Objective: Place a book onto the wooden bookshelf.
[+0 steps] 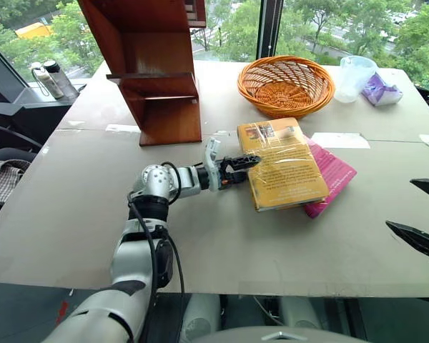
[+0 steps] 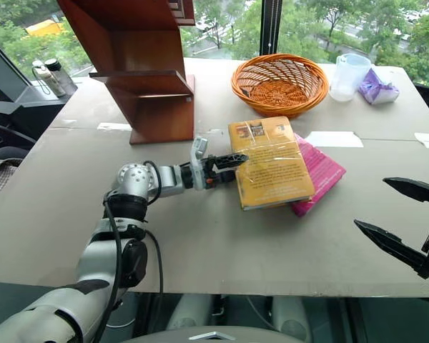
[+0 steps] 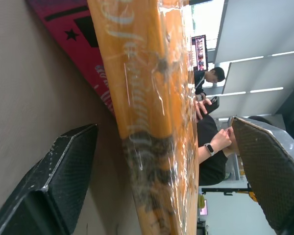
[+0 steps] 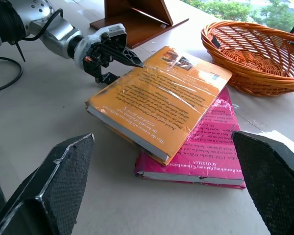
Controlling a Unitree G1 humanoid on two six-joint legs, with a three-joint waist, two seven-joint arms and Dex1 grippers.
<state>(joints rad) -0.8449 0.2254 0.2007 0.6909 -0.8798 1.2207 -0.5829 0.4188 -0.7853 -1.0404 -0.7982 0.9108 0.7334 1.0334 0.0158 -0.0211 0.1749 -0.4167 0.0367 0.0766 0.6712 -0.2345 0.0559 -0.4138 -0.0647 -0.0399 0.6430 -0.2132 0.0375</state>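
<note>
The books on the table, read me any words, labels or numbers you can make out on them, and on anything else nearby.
On the book: rows of dark print on the cover, too small to read; pale lettering on its spine, blurred under the wrap.
On the pink book: one word seems to read "SCOTSMAN", upside down; the rest is too small to read.
On the purple packet: nothing legible.
</note>
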